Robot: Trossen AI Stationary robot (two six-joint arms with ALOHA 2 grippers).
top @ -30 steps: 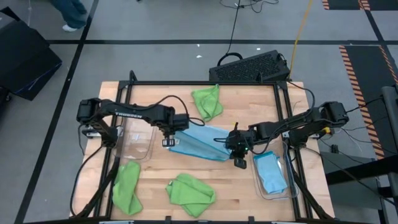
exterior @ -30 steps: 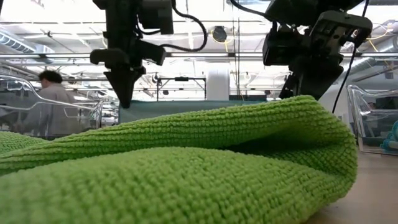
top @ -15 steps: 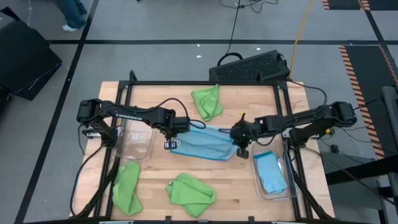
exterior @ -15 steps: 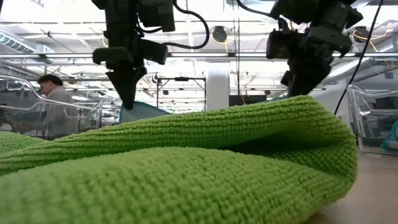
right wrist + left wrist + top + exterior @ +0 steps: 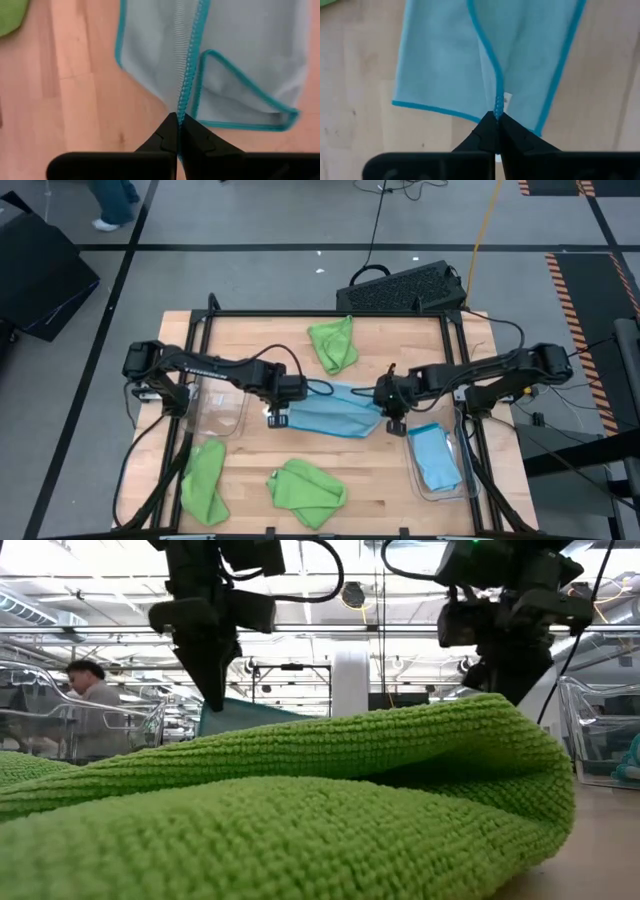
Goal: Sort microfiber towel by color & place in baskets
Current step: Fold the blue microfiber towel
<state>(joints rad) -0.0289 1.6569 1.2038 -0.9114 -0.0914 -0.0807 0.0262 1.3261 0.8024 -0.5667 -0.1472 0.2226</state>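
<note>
A light blue microfiber towel [image 5: 335, 414] lies mid-table between my two grippers. My left gripper [image 5: 278, 414] is shut on its left end and my right gripper [image 5: 392, 422] on its right end. In the low view a lime green towel [image 5: 300, 810] fills the foreground; behind it, the blue towel [image 5: 245, 718] rises toward my left gripper [image 5: 214, 700]. Three green towels rest flat on the wood: far [image 5: 333, 344], near left [image 5: 205, 482], near middle [image 5: 306, 492]. The right basket [image 5: 456, 480] holds a folded blue towel [image 5: 434, 458]; the left basket [image 5: 222, 406] shows nothing inside. My left gripper pinches the towel's darker stitched hem [image 5: 497, 107] between its two fingertips, coming from above and pointing steeply down. The hem runs away from the fingers; the cloth spreads out below onto the wood. My right gripper pinches the stitched hem [image 5: 182, 106] at its fingertips, slanting down from the table's right. A folded-over corner [image 5: 235, 100] lies beside the held hem. The rest of the cloth spreads onto the table.
A black perforated crate [image 5: 405, 286] stands at the far edge, right of centre. A black frame rail [image 5: 330, 313] runs round the tabletop. Bare wood shows between the near towels and the right basket. A person [image 5: 85, 690] sits in the room beyond.
My right gripper has gone toward the table's far edge with its end of the blue towel and tipped less steeply. My left gripper has shifted a little toward the right. The towel is about as wide as before, and its left end stands higher in the low view.
</note>
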